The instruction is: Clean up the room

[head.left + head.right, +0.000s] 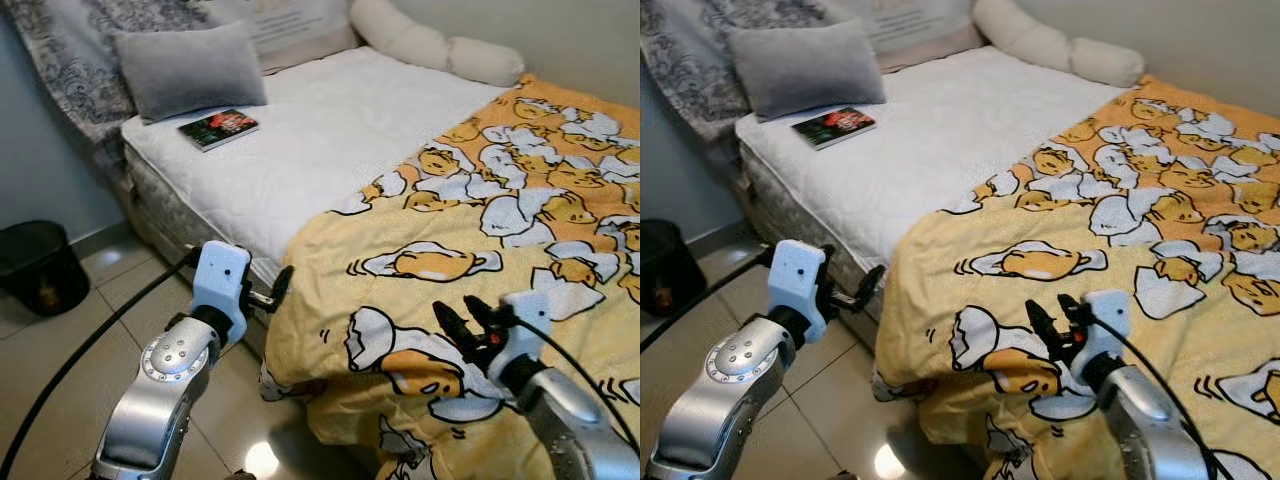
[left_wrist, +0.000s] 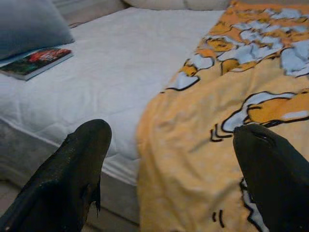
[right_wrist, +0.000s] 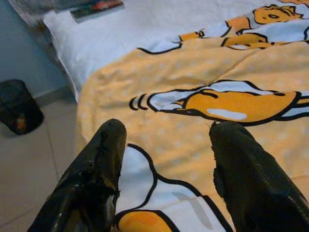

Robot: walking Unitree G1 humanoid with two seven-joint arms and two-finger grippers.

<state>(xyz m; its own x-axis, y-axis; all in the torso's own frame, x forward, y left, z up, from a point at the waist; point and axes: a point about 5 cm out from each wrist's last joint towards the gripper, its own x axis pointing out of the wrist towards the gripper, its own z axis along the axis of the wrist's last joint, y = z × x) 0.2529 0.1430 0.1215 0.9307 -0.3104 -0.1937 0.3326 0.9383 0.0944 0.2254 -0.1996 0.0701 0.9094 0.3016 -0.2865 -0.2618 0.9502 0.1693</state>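
Observation:
A yellow cartoon-print blanket point(image 1: 480, 240) covers the right half of the bed and hangs crumpled over its near edge. The white mattress point(image 1: 300, 150) lies bare on the left. My left gripper point(image 1: 276, 292) hovers at the bed's near side, just left of the blanket's hanging edge, fingers point(image 2: 72, 174) open with nothing between them. My right gripper point(image 1: 462, 325) floats low over the blanket near the bed's front edge, open and empty, its fingers point(image 3: 96, 179) spread above the print. A book point(image 1: 218, 127) lies on the mattress by a grey pillow point(image 1: 188, 68).
A black waste bin point(image 1: 40, 265) stands on the tiled floor at the left by the wall. A long white bolster point(image 1: 435, 42) lies along the head of the bed. A patterned cloth point(image 1: 70, 60) drapes behind the grey pillow. A black cable point(image 1: 80, 355) trails from my left arm.

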